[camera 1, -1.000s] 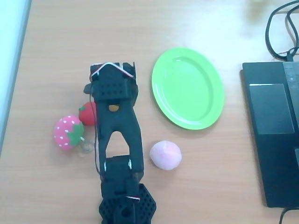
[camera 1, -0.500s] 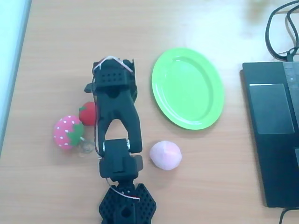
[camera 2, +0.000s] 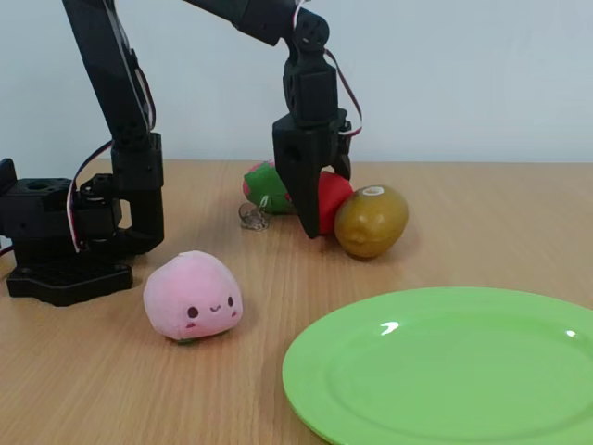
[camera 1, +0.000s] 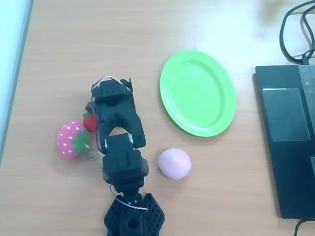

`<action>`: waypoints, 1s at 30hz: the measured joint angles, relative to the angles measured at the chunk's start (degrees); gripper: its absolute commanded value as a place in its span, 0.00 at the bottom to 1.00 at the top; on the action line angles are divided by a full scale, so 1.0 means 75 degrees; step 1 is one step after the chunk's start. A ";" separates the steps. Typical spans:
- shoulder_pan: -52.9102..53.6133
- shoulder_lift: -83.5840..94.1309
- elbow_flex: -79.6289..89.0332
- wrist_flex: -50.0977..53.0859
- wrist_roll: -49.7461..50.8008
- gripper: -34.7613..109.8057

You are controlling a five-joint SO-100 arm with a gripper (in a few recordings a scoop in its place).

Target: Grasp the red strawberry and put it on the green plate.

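The small red strawberry sits on the table between the brown kiwi and my black gripper. The gripper points straight down with one fingertip at the table, pressed against the strawberry's left side, and the jaws look open around it. In the overhead view the arm covers most of the red strawberry, leaving only its left edge visible. The green plate lies empty to the right of the arm and is nearest the camera in the fixed view.
A pink dotted strawberry lies just left of the red one. A pink peach rests right of the arm's base. A black laptop and cables fill the right edge.
The arm has folded back toward its base and lowered, bringing the gripper down from beyond the red strawberry onto it. The fruits and plate stayed put.
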State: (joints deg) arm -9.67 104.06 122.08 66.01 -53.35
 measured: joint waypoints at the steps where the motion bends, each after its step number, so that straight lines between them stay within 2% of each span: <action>1: 0.0012 -0.0012 0.0000 -0.0035 0.0000 0.59; 8: -0.0047 -0.0270 0.0023 -0.0258 0.0246 0.44; 13: -0.0164 -0.0281 0.0023 -0.0223 0.0422 0.42; 21: -0.0281 -0.0281 0.0023 -0.0223 0.0656 0.53; 30: -0.0270 -0.0105 0.0117 -0.0023 0.0691 0.61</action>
State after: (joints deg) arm -11.69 103.27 122.96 65.83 -48.16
